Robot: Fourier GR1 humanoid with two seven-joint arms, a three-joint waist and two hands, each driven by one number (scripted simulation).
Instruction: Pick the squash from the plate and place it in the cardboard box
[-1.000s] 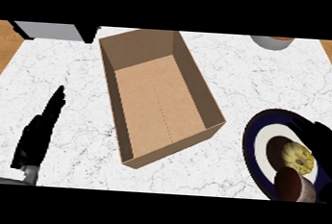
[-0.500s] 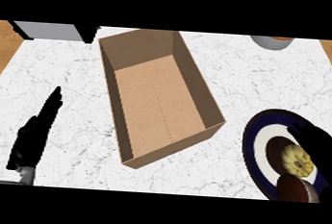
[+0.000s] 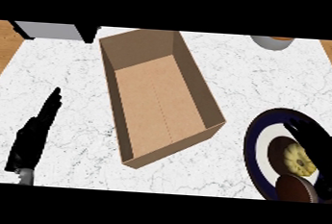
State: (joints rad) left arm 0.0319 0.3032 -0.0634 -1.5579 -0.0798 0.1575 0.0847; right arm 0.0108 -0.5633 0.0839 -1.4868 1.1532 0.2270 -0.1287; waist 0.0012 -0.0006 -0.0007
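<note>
Nearest the lower edge of the marble counter, to the right of the cardboard box, the robot's right hand reaches over a dark blue plate with a white ring around a dark brown centre, its black fingers curving around the far side of the yellow squash; whether they actually touch or grip it cannot be told. The squash lies on the plate, well apart from the box, with a dark brown round item just beside it on the near side. To the left of the box, the left hand hovers over the counter, released, fingers straight and pointing away from the robot, holding nothing. The box sits open between the two hands, long and tilted, its bare brown floor showing. Beyond the box, a grey appliance stands at the far left and a pale round vessel at the far right.
</note>
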